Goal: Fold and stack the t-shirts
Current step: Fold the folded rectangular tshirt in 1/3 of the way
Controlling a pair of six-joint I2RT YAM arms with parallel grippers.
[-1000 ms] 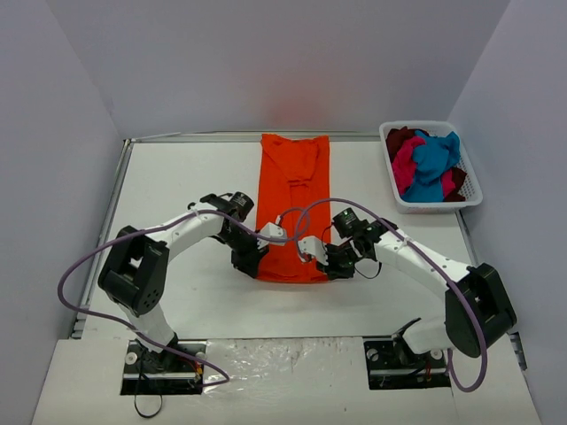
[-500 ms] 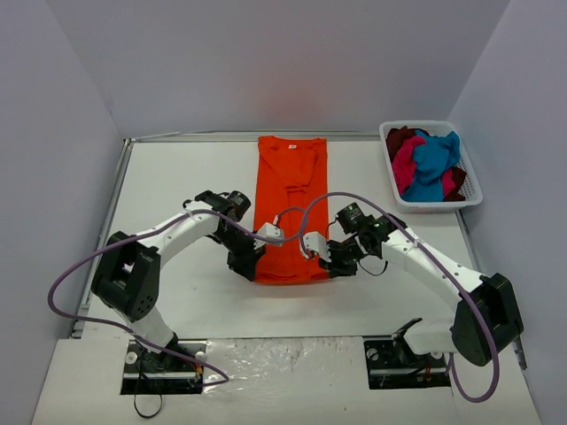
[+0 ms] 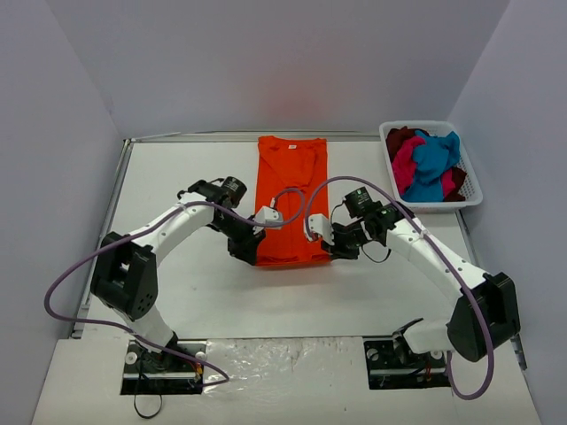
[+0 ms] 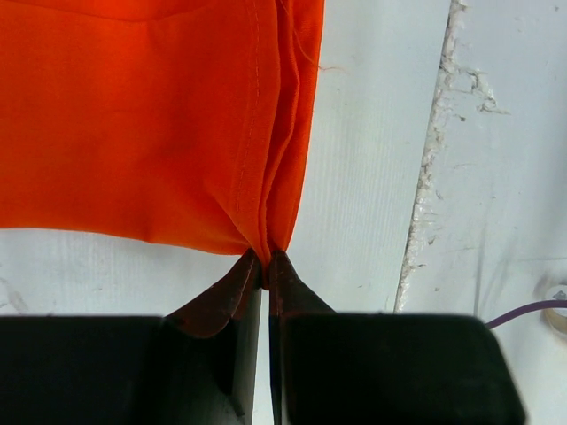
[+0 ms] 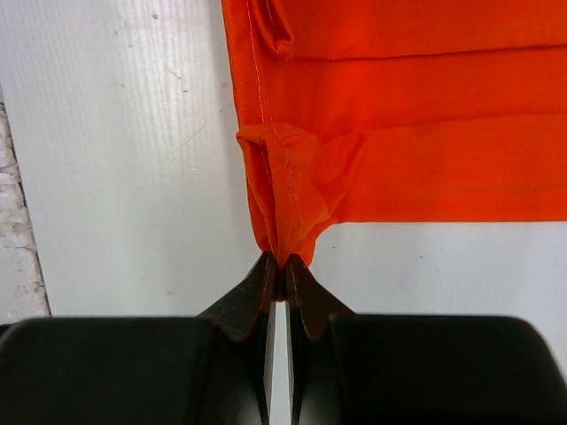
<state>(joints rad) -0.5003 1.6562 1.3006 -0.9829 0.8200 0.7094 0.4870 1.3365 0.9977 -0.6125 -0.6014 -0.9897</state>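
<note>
On the white table (image 3: 177, 177), the left gripper (image 4: 267, 264) and right gripper (image 5: 283, 264), each pinched shut on a near corner of the orange t-shirt (image 3: 291, 190) at mid-table, have carried its hem farther away, apparently starting the fold toward the collar.

The left arm (image 3: 168, 228) and right arm (image 3: 434, 257) are built alike: white tubular links between bulky black joint housings, on black mounting plates at the bottom of the top view. A lilac cable (image 3: 353, 180) loops loosely along each arm, ending near a small white box (image 3: 268, 215) by the wrist. The left end effector (image 4: 266, 262) and right end effector (image 5: 283, 264) have blocky black bodies and dark reddish-brown, wedge-shaped fingertips.
</note>
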